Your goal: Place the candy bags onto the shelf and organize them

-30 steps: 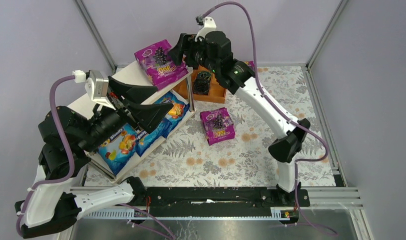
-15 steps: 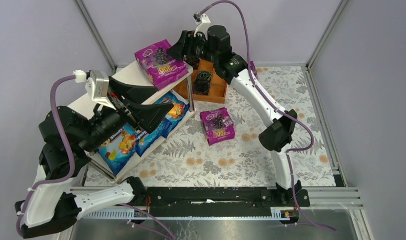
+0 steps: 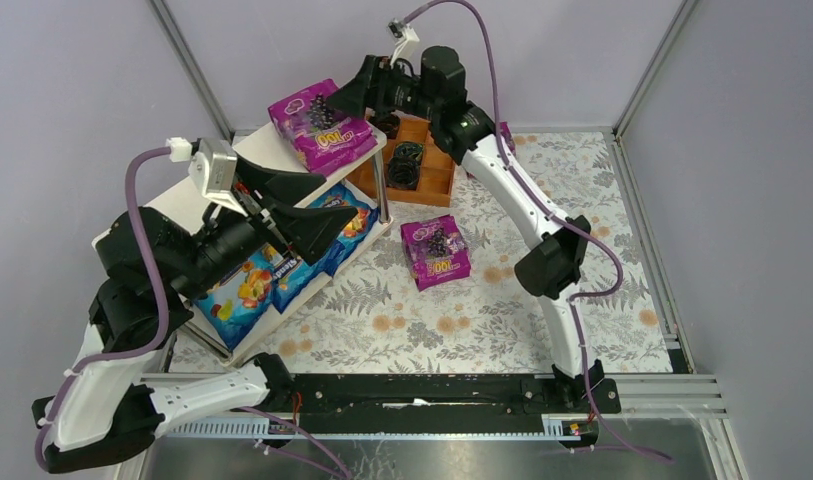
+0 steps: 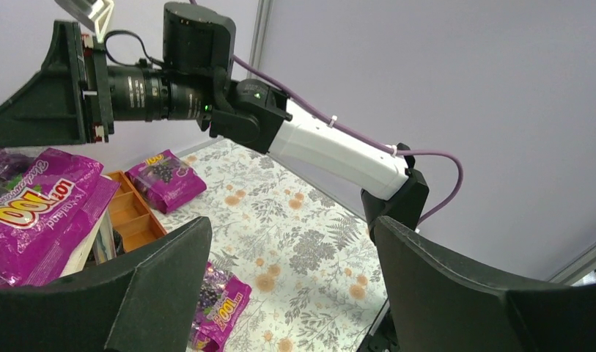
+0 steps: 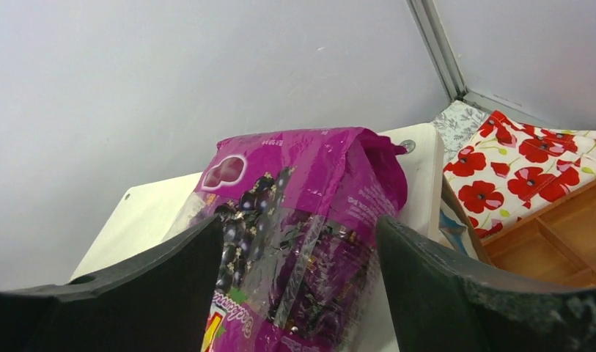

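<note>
Left gripper (image 4: 291, 242): jaws spread wide, nothing between them; hangs over the shelf (image 3: 250, 148) at frame left.
Right gripper (image 5: 298, 227): jaws spread, at the right end of the purple bag (image 3: 322, 125), top centre; contact with it unclear.
Purple bag: lies flat on the shelf's top board.
Blue bags (image 3: 244, 290): side by side on the lower board, left of centre.
Second purple bag (image 3: 435, 252): on the table (image 3: 502, 300), frame centre, apart from the shelf.
Tray (image 3: 437, 185): just right of the shelf, black rings (image 3: 407, 165) inside.
</note>
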Controlling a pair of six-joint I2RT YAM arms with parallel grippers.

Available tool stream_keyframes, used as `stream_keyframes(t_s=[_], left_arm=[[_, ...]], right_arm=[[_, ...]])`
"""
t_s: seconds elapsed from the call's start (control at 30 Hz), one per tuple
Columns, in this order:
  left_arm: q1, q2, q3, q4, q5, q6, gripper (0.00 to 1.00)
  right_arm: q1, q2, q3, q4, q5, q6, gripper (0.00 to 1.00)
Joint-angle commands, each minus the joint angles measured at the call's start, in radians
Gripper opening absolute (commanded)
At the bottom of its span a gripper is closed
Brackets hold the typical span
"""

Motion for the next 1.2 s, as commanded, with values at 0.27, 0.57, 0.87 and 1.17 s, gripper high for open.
stream_keyframes(t_s=[0.27, 0.57, 0.87, 1.17], left_arm=[[-0.001, 0.061, -0.050, 0.058, 0.050, -0.061, 0.99], [-0.001, 0.108, -0.241, 0.194, 0.179, -0.215, 0.99], [-0.003, 0.179, -0.391, 0.313, 0.301, -0.312, 0.99], [-0.003, 0.170, -0.499, 0.390, 0.337, -0.329, 0.99]], right_arm=[[-0.130, -0.589, -0.633, -0.089, 0.213, -0.126, 1.00], [-0.151, -0.968, -1.349, -0.156, 0.539, -0.186, 1.00], [-0.174, -1.025, -1.697, 0.024, 0.308, -0.114, 1.00], [-0.302, -0.847, -1.760, 0.223, 0.047, -0.040, 0.86]])
